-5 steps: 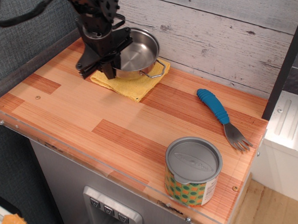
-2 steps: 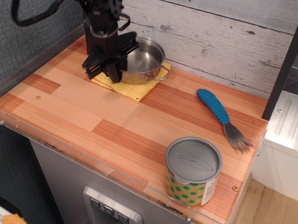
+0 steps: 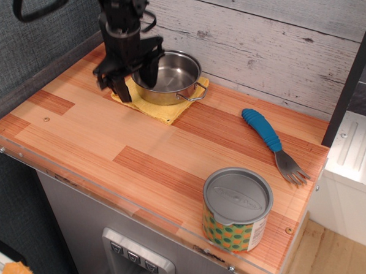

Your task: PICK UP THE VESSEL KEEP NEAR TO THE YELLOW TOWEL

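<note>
The vessel [image 3: 172, 72], a small shiny steel pot with thin wire loop handles, sits flat on the yellow towel [image 3: 162, 111] at the back left of the wooden table. My gripper [image 3: 136, 84] hangs over the pot's left rim, open. One finger [image 3: 122, 89] is outside the pot over the towel's left edge. The other finger [image 3: 150, 75] is inside the pot, over the rim. The pot's left handle is hidden behind the gripper.
A fork with a blue handle [image 3: 264, 132] lies at the back right. A lidded can with a green-yellow dotted label [image 3: 236, 208] stands at the front right corner. A grey plank wall [image 3: 268, 43] runs along the back.
The pot was tilted and lifted in the shut gripper; it came down flat onto the towel. The fingers have spread apart and let go of its rim.
</note>
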